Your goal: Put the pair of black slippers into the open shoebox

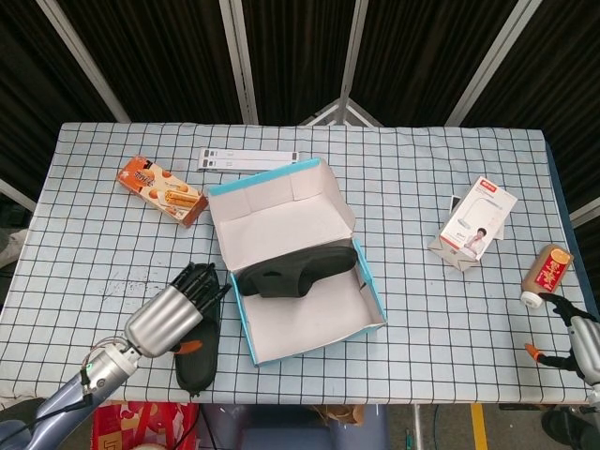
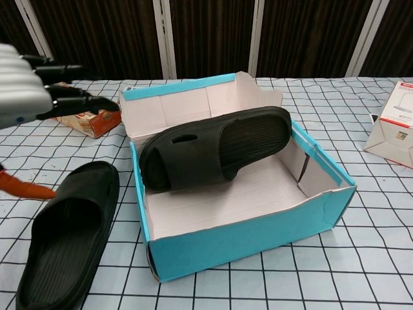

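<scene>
The shoebox (image 1: 305,272) stands open near the middle of the checked table (image 1: 422,319), its lid flap folded back on the far side. All positions below are taken from it.

One black slipper (image 1: 298,267) is already inside the shoebox. In the chest view (image 2: 216,152) it lies tilted, one end propped on the box's left wall and the other end resting toward the right wall, ribbed footbed facing the front.

The second slipper (image 2: 68,239) lies on the table just left of the shoebox, near its front left corner, apart from the box wall and flat on the cloth.

My left hand (image 1: 178,314) hovers over that second slipper, left of the shoebox. Its dark fingers (image 2: 71,87) are spread and extended, and nothing is held in them. In the head view the hand covers the slipper's far end; the fingertips do not touch it.

My right hand (image 1: 572,342) sits well to the right of the shoebox, at the table's near right edge. Its fingers are apart and it holds nothing.

Other items: a snack box (image 1: 161,190) lies beyond the shoebox to the left, two white strips (image 1: 251,159) beyond its lid, a white carton (image 1: 478,223) to the right, and a small bottle (image 1: 547,275) further right.
</scene>
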`<state>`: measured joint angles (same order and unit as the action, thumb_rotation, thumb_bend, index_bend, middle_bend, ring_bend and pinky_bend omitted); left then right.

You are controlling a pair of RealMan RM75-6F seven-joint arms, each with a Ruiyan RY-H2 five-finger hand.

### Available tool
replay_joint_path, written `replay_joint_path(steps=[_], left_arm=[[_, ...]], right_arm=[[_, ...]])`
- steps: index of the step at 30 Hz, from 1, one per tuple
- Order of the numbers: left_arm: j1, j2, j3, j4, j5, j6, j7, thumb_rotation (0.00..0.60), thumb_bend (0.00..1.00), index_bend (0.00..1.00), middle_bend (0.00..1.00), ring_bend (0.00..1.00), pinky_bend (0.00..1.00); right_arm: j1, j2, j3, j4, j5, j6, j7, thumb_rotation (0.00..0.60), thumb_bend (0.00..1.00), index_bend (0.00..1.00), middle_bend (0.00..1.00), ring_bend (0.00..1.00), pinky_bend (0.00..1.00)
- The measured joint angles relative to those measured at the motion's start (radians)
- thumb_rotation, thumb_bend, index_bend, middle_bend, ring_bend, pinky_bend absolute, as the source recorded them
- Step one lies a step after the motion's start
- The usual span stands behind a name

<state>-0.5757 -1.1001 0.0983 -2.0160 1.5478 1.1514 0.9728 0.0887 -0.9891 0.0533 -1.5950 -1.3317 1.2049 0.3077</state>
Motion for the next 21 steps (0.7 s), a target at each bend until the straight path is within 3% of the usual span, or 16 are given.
replay_joint_path(steps=[6, 14, 21], left_arm=[[0.063, -0.02, 0.012, 0.059, -0.067, 0.036, -0.112, 0.221, 0.2, 0.0, 0.21, 0.01, 0.17], [0.088, -0.116, -0.024, 0.203, -0.232, -0.005, -0.264, 0.207, 0.2, 0.0, 0.2, 0.02, 0.17], [0.081, -0.216, -0.057, 0.358, -0.235, -0.027, -0.319, 0.206, 0.2, 0.0, 0.19, 0.08, 0.22]], right_arm=[[0.0, 0.003, -0.002, -0.006, 0.004, -0.004, -0.003, 0.6, 0.23, 0.21, 0.2, 0.25, 0.21], [0.005, 0.005, -0.004, -0.004, 0.008, -0.019, 0.0, 0.6, 0.23, 0.21, 0.2, 0.25, 0.21], [0.006, 0.006, -0.004, -0.007, 0.012, -0.021, -0.005, 0.6, 0.23, 0.21, 0.2, 0.25, 0.21]])
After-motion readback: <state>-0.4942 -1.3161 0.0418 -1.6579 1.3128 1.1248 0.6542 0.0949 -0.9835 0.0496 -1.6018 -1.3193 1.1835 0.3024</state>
